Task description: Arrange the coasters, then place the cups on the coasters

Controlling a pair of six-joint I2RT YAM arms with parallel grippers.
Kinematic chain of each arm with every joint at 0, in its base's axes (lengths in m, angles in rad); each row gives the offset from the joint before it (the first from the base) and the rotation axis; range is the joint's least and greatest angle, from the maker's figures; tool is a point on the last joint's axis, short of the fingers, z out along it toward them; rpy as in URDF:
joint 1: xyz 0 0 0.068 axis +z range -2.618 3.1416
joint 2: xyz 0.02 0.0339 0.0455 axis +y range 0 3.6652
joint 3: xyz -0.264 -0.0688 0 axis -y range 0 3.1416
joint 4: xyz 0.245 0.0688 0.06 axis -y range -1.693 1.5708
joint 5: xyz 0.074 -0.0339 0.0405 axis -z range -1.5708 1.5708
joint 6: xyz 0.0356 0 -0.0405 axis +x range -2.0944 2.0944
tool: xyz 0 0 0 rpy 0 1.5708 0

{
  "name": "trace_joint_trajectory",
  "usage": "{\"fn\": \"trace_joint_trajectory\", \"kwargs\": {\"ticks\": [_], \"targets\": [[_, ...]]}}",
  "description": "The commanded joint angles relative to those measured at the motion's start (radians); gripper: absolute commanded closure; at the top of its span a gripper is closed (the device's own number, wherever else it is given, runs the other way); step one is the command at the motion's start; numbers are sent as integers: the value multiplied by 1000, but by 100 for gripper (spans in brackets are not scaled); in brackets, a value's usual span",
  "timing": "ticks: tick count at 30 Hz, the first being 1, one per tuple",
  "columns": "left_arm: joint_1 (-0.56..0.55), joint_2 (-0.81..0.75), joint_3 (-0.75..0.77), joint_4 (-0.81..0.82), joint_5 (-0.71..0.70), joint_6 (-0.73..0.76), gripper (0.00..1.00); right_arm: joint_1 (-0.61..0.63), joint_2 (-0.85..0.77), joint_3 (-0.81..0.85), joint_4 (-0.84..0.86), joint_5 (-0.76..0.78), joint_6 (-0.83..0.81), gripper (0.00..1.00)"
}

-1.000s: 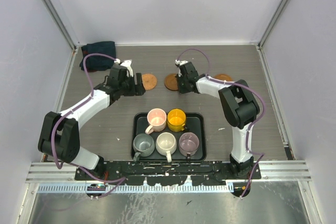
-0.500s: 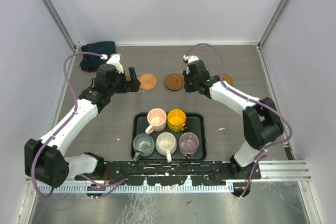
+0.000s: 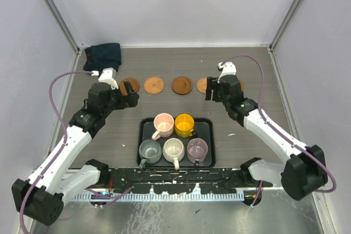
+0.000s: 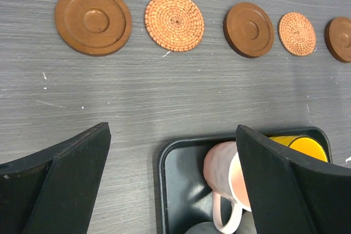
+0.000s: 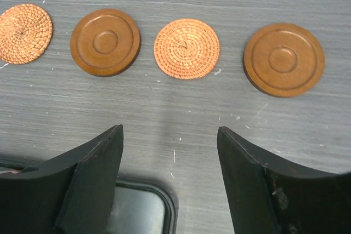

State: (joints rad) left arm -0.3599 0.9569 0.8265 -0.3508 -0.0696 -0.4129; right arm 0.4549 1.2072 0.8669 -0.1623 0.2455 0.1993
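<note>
Five coasters lie in a row across the far half of the table: dark rimmed (image 3: pixel 130 85), woven orange (image 3: pixel 154 85), dark (image 3: pixel 182 85), woven (image 3: pixel 202 85) and dark (image 3: pixel 239 85), the last two partly behind my right gripper (image 3: pixel 219 92). The cups stand in the black tray (image 3: pixel 143 124): pink (image 3: pixel 163 123), yellow (image 3: pixel 185 125), grey-green (image 3: pixel 149 150), cream (image 3: pixel 174 149), mauve (image 3: pixel 197 149). My left gripper (image 4: pixel 171 130) hangs open and empty over the tray's far left corner, the pink cup (image 4: pixel 225 168) by its right finger. My right gripper (image 5: pixel 170 130) is open and empty, short of the woven coaster (image 5: pixel 186 49).
A dark blue cloth (image 3: pixel 103 56) lies bunched in the back left corner. Enclosure walls close off the table on the left, the right and the back. The tray corner (image 5: pixel 148 212) shows at the bottom of the right wrist view.
Both arms have risen and moved apart. The right gripper has opened and the left has opened wider, leaving a coaster at the left end and a woven one right of centre.
</note>
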Motion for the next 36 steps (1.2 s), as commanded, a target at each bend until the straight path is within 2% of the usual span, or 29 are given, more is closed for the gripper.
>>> {"fn": "trace_joint_trajectory", "kwargs": {"ticks": [1,6,9,12,17,24,29,36], "targets": [[1,-96,-40,10,-23,-22,2,-1,-136,-45,5,77,55,28],[0,-153,-104,-2,-19,-40,2,-1,-254,-78,-50,87,79,38],[-1,-170,-125,-11,-15,-31,2,-1,-283,-66,-136,74,81,46],[-6,-187,-144,-17,-20,-20,2,-2,-285,-39,-230,13,91,49],[-31,-209,-183,-17,-28,-9,2,-1,-275,-34,-351,-141,99,49],[-121,-210,-235,5,-31,-15,2,45,-313,-62,-411,-314,109,46],[-186,-191,-249,22,-33,-7,2,137,-298,-55,-440,-332,112,45],[-224,-199,-264,16,-33,-7,2,308,-236,-67,-428,-270,153,39]]}}
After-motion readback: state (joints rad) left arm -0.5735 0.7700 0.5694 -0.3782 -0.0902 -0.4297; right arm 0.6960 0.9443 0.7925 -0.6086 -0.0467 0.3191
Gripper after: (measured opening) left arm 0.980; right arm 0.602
